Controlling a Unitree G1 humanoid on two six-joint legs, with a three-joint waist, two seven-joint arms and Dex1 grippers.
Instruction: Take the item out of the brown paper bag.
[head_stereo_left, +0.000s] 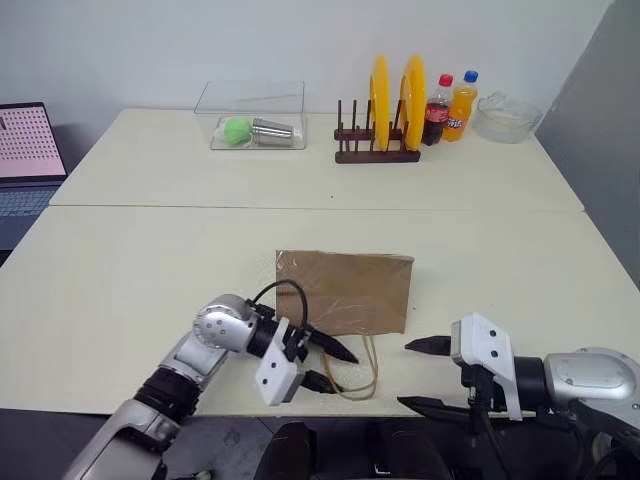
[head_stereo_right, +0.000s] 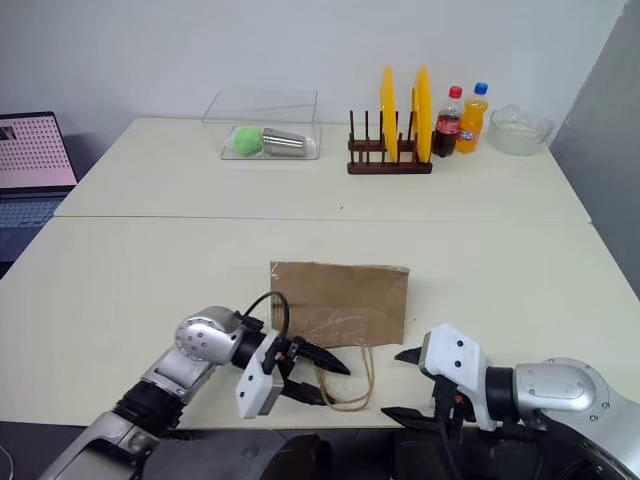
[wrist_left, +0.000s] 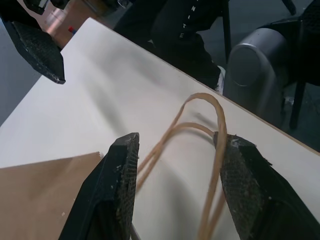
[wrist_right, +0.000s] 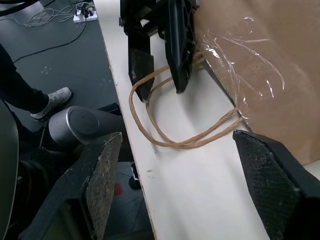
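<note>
Lying flat on the near table (head_stereo_left: 120, 290), the brown paper bag (head_stereo_left: 350, 290) is a creased kraft rectangle, long axis running left-right across the table, mouth edge toward the robot. Faint clear/white streaks show on its face in the right wrist view, near the handle side. Two thin twisted-paper loop handles (head_stereo_left: 362, 378) trail off the near edge toward the table's front rim, raised off the tabletop. Bag looks flat; the item can't be seen.

Left gripper (head_stereo_left: 335, 367) sits at the bag's near-left corner, fingers part open and straddling the handles: in the left wrist view the loops run between the two fingers (wrist_left: 120, 185), one strand right against the other finger's inner face, no clamp. Holding nothing. Right gripper (head_stereo_left: 420, 375) is just right of the handles, near the front edge, jaws spread wide and empty, apart from the bag.

Far table: clear box (head_stereo_left: 252, 115) with a green ball (head_stereo_left: 236, 130) and a metal cup (head_stereo_left: 272, 133), rack (head_stereo_left: 376, 152) with yellow plates (head_stereo_left: 381, 100), two drink bottles (head_stereo_left: 448, 108), glass bowl (head_stereo_left: 506, 117). Laptop (head_stereo_left: 28, 150) at far left. All well apart from the bag; nothing blocks the bag.
</note>
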